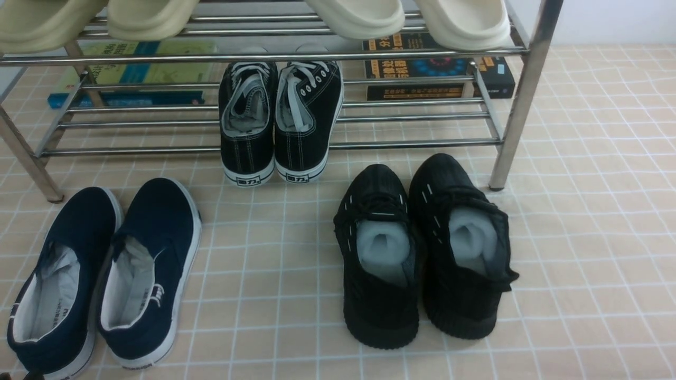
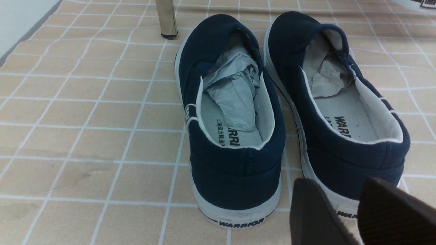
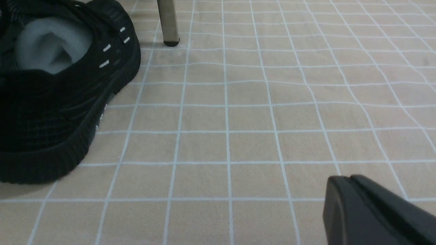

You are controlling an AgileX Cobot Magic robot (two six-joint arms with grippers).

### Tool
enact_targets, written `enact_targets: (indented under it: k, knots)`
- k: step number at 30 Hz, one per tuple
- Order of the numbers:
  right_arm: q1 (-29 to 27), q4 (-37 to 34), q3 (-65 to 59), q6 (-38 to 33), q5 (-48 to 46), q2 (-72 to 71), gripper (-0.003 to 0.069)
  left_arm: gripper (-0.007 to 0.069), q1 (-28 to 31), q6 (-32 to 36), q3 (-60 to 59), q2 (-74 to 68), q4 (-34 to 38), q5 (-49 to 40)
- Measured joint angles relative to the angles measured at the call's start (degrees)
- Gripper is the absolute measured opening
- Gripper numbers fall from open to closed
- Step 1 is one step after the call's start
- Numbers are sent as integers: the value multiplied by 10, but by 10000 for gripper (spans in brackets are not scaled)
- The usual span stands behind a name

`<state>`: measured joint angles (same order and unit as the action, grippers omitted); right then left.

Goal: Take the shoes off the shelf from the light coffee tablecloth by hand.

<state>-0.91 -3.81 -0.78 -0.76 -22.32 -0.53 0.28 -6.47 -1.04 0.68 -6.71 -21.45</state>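
The shoes point(image 1: 422, 253) already stand on the light coffee tablecloth point(image 1: 581, 237), heels toward the robot, toes toward the shelf point(image 1: 274, 55) — off its bars, by its right leg. The right arm is nearer: its fingers point(image 3: 344, 195), pressed together, hover beside them. The left fingers point(image 2: 316, 207), apart, hang behind navy slip-ons point(image 2: 235, 112) stamped "WARRIOR".

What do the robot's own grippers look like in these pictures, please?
Only the fingertips show, in the wrist views. The left gripper has two dark, matte, brownish-black fingers with rounded tips. The right gripper has smooth black fingers with rounded edges. No cables, markings or arm links are visible.
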Motion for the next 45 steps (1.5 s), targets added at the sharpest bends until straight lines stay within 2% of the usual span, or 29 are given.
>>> enact_targets:
  k: [11,45]
  knots:
    - [41,-1,0,0,-1,0,22,242,0,0,0,0,0,0]
    - [43,-1,0,0,-1,-1,73,242,0,0,0,0,0,0]
